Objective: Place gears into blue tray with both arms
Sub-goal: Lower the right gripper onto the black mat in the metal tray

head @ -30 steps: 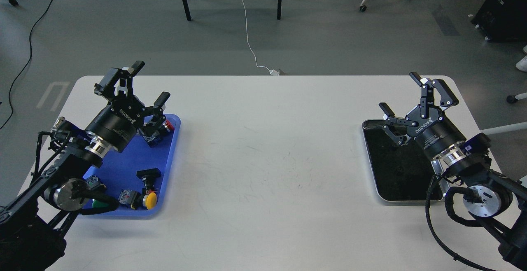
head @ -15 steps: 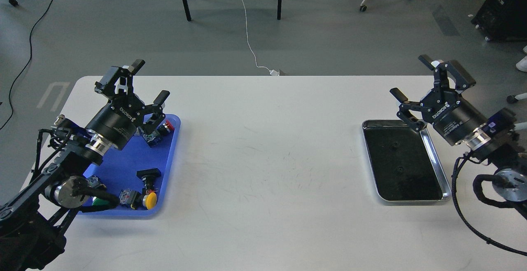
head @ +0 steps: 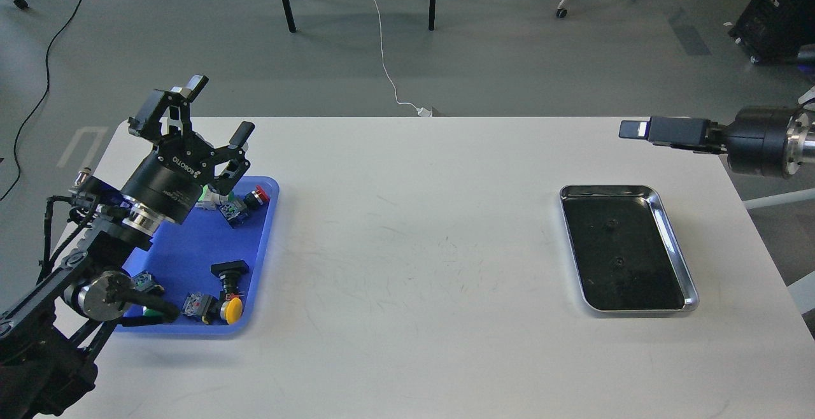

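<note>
The left end effector hangs above the far end of the blue tray, which sits at the left of the worktop. Its fingers are spread wide and hold nothing. The blue tray carries several push-button switches with coloured caps; no gear can be made out in it.

The middle of the worktop is bare.

At the right lies the silver tray with a black lining. Two small dark gears rest on that lining, one toward the far end and one near the middle, well apart from the blue tray.

The right end effector is raised at the far right edge of the worktop, beyond the silver tray, and is seen side-on. Whether its fingers are open or closed cannot be told, and no load is visible.

Judgement: the task is at an early stage. At least two gears remain to be picked up and carried across to the blue tray.
</note>
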